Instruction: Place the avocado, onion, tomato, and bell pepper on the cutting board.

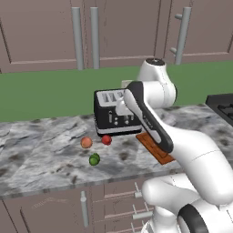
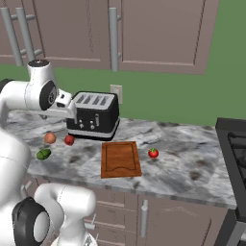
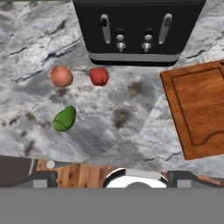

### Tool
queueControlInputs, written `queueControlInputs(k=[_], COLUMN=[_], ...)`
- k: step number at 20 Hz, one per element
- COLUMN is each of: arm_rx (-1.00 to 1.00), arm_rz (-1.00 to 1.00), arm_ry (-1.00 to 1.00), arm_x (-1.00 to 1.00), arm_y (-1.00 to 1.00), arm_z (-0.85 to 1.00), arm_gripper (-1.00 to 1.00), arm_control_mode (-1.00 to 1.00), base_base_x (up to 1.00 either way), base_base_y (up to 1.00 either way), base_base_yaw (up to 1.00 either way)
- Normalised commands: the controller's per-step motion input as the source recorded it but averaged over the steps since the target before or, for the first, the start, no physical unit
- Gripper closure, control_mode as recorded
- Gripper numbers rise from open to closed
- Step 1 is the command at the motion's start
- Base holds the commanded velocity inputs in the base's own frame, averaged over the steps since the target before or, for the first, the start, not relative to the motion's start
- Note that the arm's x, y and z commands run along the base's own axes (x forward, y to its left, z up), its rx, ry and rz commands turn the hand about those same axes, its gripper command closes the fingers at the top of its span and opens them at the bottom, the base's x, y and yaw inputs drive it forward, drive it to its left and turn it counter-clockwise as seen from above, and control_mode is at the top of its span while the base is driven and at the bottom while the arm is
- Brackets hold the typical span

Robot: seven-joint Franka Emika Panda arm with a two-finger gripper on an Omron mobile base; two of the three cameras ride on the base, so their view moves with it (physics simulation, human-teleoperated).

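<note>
Onion (image 3: 61,75), bell pepper (image 3: 99,76) and avocado (image 3: 64,119) lie on the counter (image 3: 118,113) before the toaster (image 3: 138,30), left of the board (image 3: 199,107). The gripper (image 3: 113,177) hangs above them, jaws wide apart, holding nothing.

1. Onion (image 3: 61,75): orange-tan
2. Tomato (image 3: 99,76): glossy red
3. Avocado (image 3: 64,119): green
4. Cutting board (image 3: 199,107): reddish-brown wood grain, darker grooved border
5. Toaster (image 3: 138,29): black, silver levers
6. Counter (image 3: 113,118): grey-white marble, dark veins
7. Wall (image 2: 182,101): green
8. Cabinets (image 2: 158,33): brownish-mauve, grey handles
</note>
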Motion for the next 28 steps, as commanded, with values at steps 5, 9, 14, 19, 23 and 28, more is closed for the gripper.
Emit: queueControlInputs(k=[5, 9, 14, 19, 23, 28], arm_rx=[-0.01, 0.00, 0.01, 0.00, 0.00, 0.00], arm_rz=[0.01, 0.00, 0.00, 0.04, 0.07, 0.08], arm_ry=[0.00, 0.00, 0.00, 0.00, 0.00, 0.00], arm_x=[-0.11, -0.12, -0.08, -0.14, -0.05, 0.00], arm_y=[0.16, 0.05, 0.17, 0.37, 0.58, 0.49], arm_z=[-0.11, -0.27, -0.24, -0.17, -0.15, -0.17], arm_gripper=[-1.00, -1.00, -1.00, -1.00, -1.00, -1.00], arm_control_mode=[-1.00, -1.00, -1.00, -1.00, -1.00, -1.00], base_base_x=[0.00, 0.00, 0.00, 0.00, 0.00, 0.00], base_base_y=[0.00, 0.00, 0.00, 0.00, 0.00, 0.00], base_base_yaw=[0.00, 0.00, 0.00, 0.00, 0.00, 0.00])
